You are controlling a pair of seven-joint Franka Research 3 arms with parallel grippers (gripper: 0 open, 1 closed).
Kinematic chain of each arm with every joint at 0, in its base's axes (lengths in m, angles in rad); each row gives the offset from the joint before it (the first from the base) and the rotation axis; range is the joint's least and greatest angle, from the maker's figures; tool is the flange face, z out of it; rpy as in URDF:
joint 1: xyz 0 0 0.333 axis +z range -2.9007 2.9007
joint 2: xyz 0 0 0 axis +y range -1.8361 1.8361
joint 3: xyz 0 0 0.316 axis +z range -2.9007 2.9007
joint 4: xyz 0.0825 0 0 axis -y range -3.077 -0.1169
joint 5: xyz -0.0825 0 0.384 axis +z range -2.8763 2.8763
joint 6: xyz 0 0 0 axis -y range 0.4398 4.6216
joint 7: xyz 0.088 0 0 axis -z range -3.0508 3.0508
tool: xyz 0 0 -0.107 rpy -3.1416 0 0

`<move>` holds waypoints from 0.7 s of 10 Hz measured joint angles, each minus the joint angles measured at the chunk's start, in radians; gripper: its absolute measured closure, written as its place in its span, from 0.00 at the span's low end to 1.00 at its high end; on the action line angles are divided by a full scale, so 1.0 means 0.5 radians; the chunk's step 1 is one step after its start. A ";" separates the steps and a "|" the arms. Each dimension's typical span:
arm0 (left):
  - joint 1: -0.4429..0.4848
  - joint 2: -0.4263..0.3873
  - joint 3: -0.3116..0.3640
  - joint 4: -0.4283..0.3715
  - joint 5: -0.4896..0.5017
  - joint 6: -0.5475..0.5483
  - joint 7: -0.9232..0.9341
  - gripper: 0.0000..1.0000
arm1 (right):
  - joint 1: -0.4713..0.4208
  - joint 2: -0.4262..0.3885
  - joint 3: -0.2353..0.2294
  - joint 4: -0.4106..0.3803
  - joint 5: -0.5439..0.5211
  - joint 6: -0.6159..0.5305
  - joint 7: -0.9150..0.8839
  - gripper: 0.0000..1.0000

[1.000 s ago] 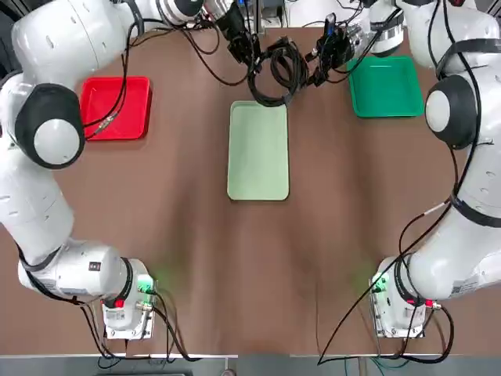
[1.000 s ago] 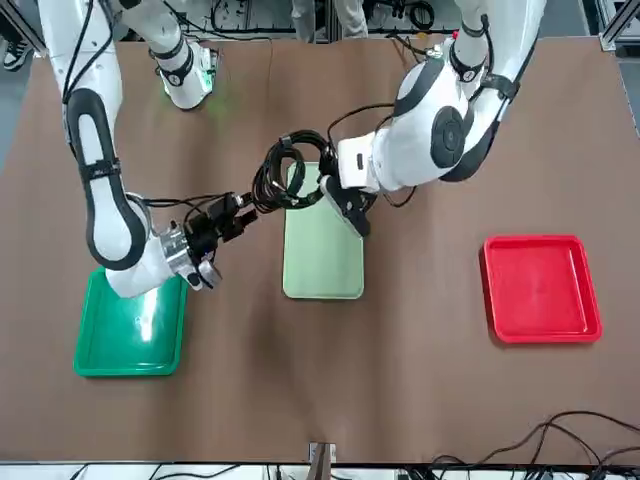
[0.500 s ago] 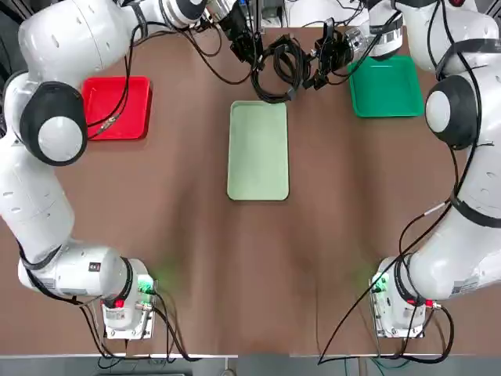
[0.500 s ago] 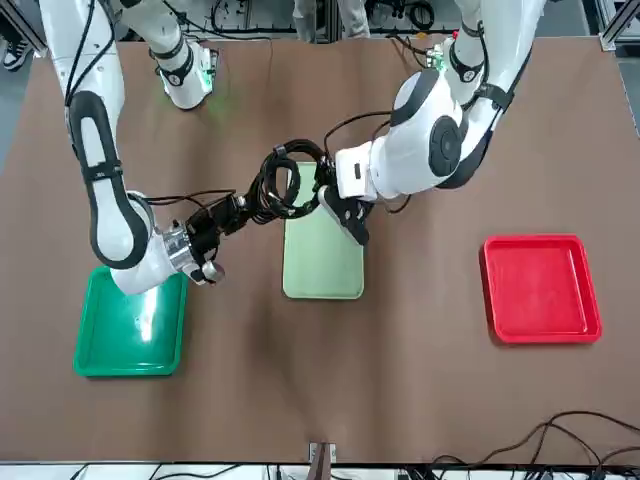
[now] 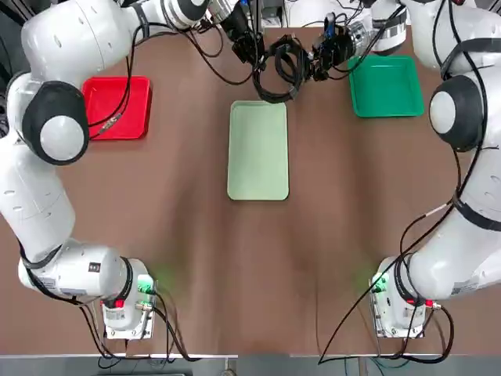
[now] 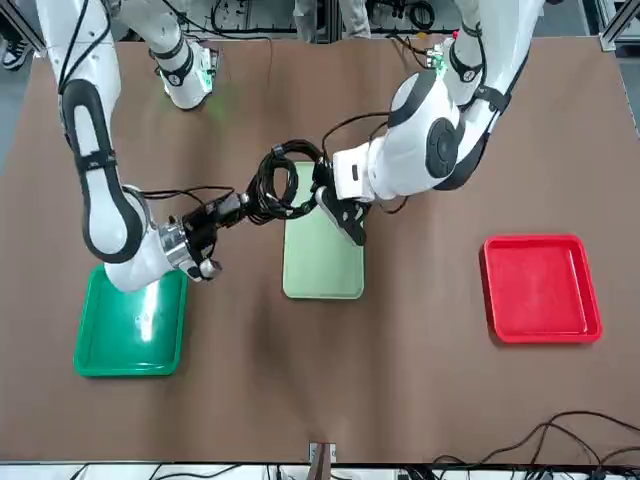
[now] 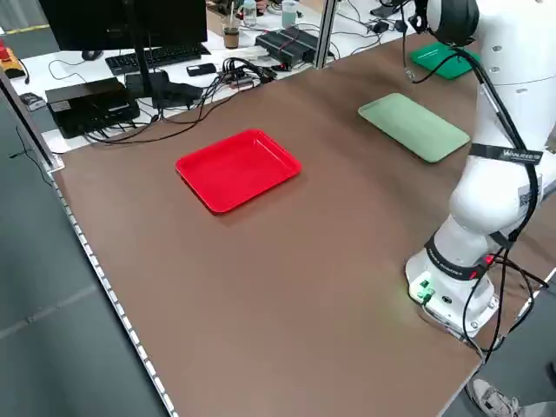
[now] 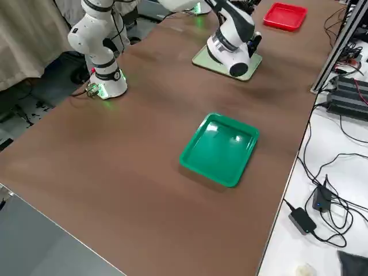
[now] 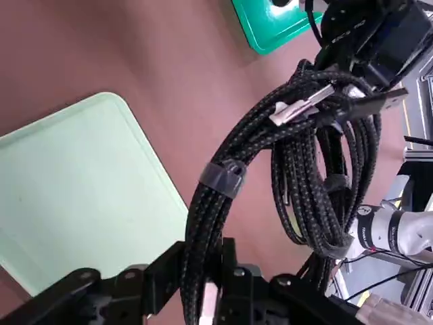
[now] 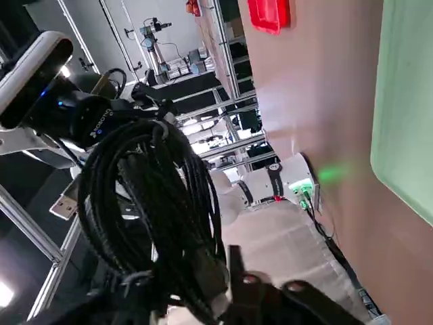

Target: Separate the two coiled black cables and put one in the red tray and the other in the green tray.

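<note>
The two coiled black cables (image 5: 275, 70) hang together in the air above the far end of the table, still tangled (image 6: 280, 182). My left gripper (image 5: 254, 56) is shut on one coil; the left wrist view shows that braided cable (image 9: 220, 183) running down between the fingers. My right gripper (image 5: 313, 66) comes in from the green tray's side and is shut on the other coil (image 10: 149, 189). The red tray (image 5: 116, 107) lies far left and the green tray (image 5: 385, 86) far right. Neither holds anything.
A pale mint-green rectangular tray (image 5: 258, 149) lies flat in the middle, just under and nearer than the hanging cables. Both arm bases (image 5: 121, 301) stand at the near edge. Loose wiring and equipment sit beyond the far table edge (image 7: 174, 87).
My right gripper has closed its fingers on the cable bundle. The bundle and both grippers have hardly moved.
</note>
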 joint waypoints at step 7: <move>-0.003 0.002 0.000 0.026 0.000 0.024 -0.009 0.74 | -0.085 -0.026 -0.040 0.179 -0.281 -0.033 0.241 0.85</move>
